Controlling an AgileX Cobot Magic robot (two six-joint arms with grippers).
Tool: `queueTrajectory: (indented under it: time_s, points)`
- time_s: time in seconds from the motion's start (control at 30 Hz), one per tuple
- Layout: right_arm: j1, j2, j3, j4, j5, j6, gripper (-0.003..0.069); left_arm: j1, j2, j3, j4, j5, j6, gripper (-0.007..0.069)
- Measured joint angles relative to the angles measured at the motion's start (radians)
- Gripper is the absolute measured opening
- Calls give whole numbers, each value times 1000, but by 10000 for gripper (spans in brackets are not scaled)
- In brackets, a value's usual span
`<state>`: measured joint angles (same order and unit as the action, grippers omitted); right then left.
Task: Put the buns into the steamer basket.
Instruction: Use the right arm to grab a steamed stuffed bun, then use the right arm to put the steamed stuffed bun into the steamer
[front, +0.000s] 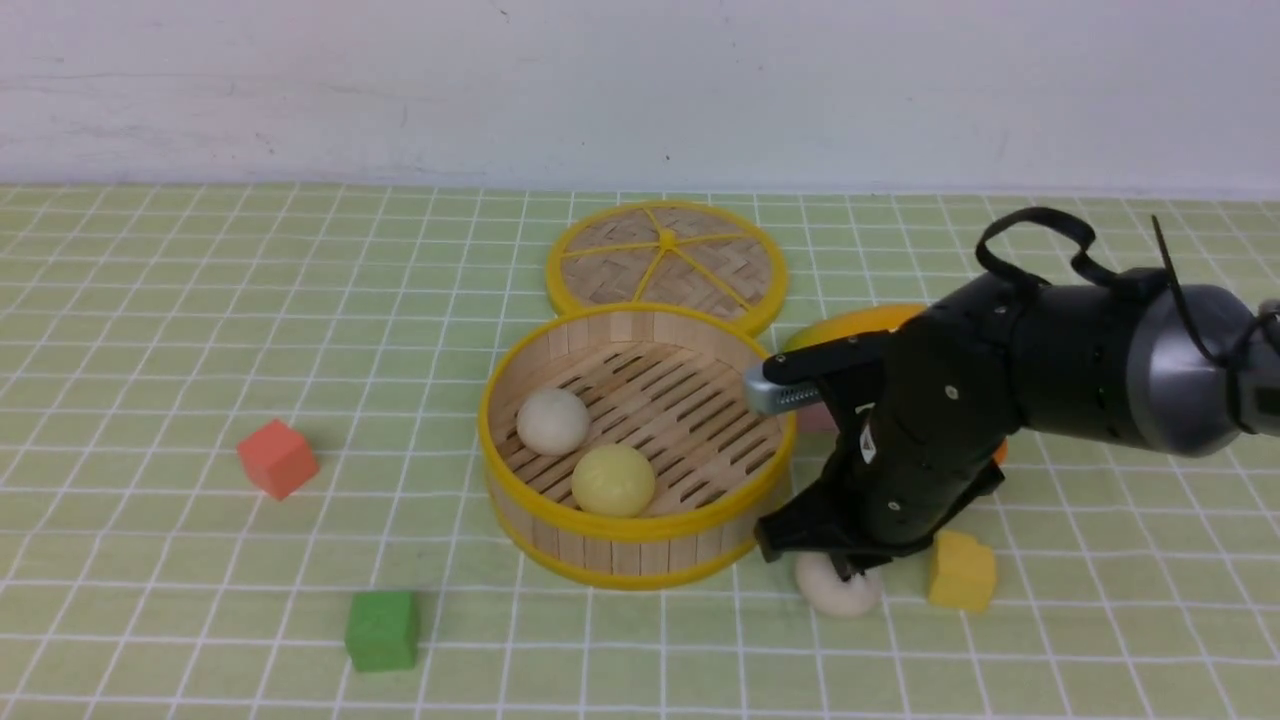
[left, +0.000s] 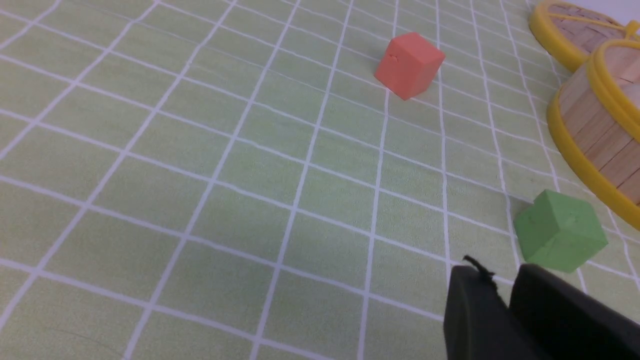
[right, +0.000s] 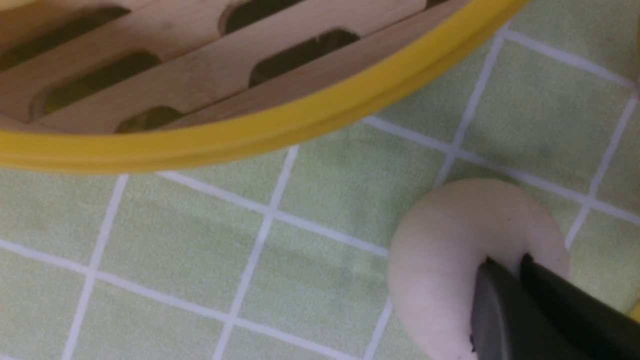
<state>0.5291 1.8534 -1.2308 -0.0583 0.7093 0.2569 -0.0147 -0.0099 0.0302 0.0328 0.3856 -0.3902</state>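
The round bamboo steamer basket (front: 640, 530) stands mid-table and holds two buns, an off-white one (front: 553, 421) and a pale yellow one (front: 613, 480). A third, off-white bun (front: 840, 592) lies on the cloth just outside the basket's front right wall. My right gripper (front: 845, 572) reaches down onto it. In the right wrist view its fingertips (right: 505, 262) stand close together, pinched into the soft top of that bun (right: 450, 250), beside the basket's yellow rim (right: 280, 130). My left gripper (left: 502, 280) shows only in the left wrist view, fingers slightly open, holding nothing.
The flat woven lid (front: 667, 262) lies behind the basket, and an orange mango (front: 850, 325) sits behind my right arm. A red cube (front: 277, 458) and a green cube (front: 382, 629) lie on the left, and a yellow block (front: 962, 571) is beside the grasped bun.
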Motion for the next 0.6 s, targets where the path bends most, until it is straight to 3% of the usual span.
queueTrajectory:
  time_s: [0.43,0.6]
  points:
    - [0,-171,-159,4,161,1,0,0,0,0,1,-1,0,127]
    - [0,-176,-286,113,133,-59,0,0,0,0,1,-1,0,131]
